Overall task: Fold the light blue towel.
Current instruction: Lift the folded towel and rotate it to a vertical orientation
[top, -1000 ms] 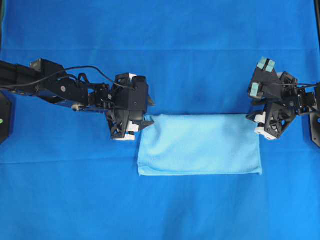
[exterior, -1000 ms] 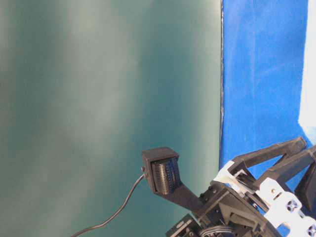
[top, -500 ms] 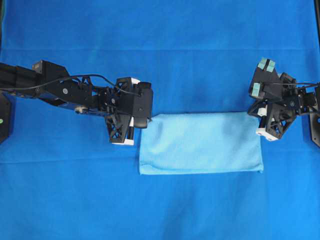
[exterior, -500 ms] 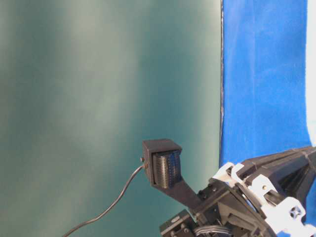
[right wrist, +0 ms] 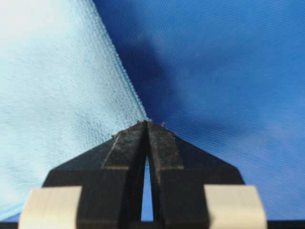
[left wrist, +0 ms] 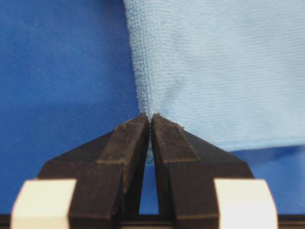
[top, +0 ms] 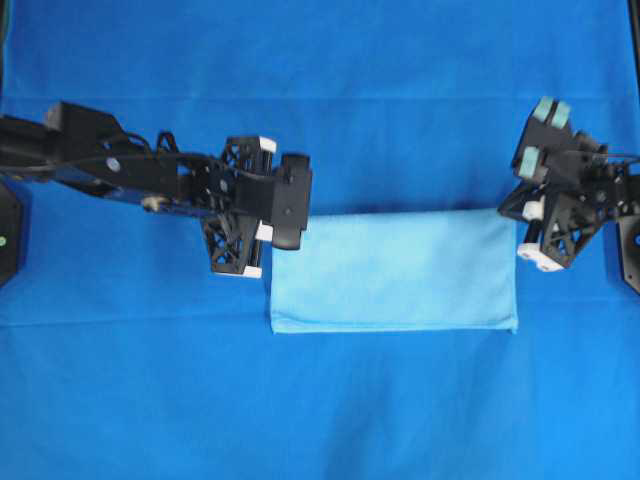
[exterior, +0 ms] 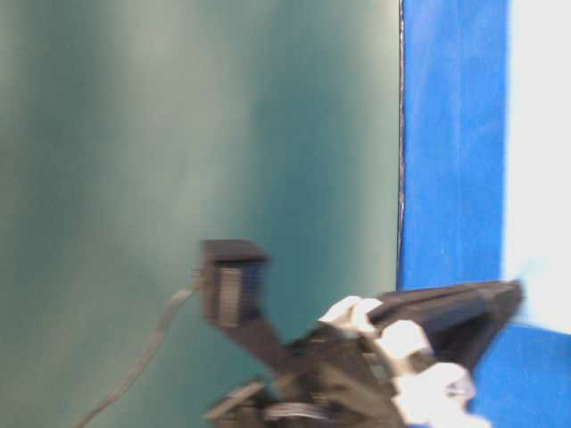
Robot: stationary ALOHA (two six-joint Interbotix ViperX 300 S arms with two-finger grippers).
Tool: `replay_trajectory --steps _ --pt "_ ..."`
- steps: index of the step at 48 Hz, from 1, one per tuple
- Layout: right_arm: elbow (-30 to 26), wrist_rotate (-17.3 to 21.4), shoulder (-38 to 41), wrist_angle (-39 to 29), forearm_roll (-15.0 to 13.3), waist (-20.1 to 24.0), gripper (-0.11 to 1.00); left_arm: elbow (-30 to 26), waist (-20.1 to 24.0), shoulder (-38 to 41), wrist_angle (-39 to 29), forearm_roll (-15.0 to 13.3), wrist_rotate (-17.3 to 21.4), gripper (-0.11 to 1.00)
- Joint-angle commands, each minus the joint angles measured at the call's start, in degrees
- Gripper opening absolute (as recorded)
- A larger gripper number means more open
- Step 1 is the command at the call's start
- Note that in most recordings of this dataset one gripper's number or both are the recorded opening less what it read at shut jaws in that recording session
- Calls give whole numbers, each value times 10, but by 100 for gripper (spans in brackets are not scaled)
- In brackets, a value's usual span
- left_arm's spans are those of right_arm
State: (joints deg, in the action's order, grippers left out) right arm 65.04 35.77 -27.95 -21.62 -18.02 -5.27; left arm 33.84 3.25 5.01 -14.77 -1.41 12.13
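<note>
The light blue towel (top: 395, 272) lies as a flat folded rectangle on the royal-blue table cloth (top: 320, 100). My left gripper (top: 278, 232) is shut on the towel's far left corner; in the left wrist view the jaws (left wrist: 150, 118) pinch the towel (left wrist: 219, 67) at its edge. My right gripper (top: 520, 226) is shut on the far right corner; in the right wrist view the jaws (right wrist: 147, 123) close on the hem of the towel (right wrist: 52, 86). In the table-level view the towel (exterior: 540, 160) shows as a pale strip.
The royal-blue cloth covers the whole table around the towel. The table-level view shows a green wall (exterior: 178, 134) and a blurred arm (exterior: 357, 357) low in the frame. Black mounts stand at the left edge (top: 8, 230) and right edge (top: 630, 250).
Both grippers have moved up a little from the table. The towel's edges now lie straighter. Both stay shut on its corners.
</note>
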Motion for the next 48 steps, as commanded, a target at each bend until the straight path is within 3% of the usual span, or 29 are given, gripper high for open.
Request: replay_trajectory --steps 1,14,24,41,48 --pt "-25 -4 -40 -40 1 11 0 -22 2 -36 -27 0 -3 3" --pt "-63 -14 -132 -109 0 34 0 -60 -2 -82 -46 0 -1 3" --pt "-93 -24 -159 -156 0 34 0 -64 -2 -112 -48 0 1 3" --pt "-99 -25 -152 -149 -5 34 0 -50 -9 -138 -44 0 -7 3" --pt "-100 -18 -151 -139 -31 32 0 -52 -25 -136 -40 0 -17 3"
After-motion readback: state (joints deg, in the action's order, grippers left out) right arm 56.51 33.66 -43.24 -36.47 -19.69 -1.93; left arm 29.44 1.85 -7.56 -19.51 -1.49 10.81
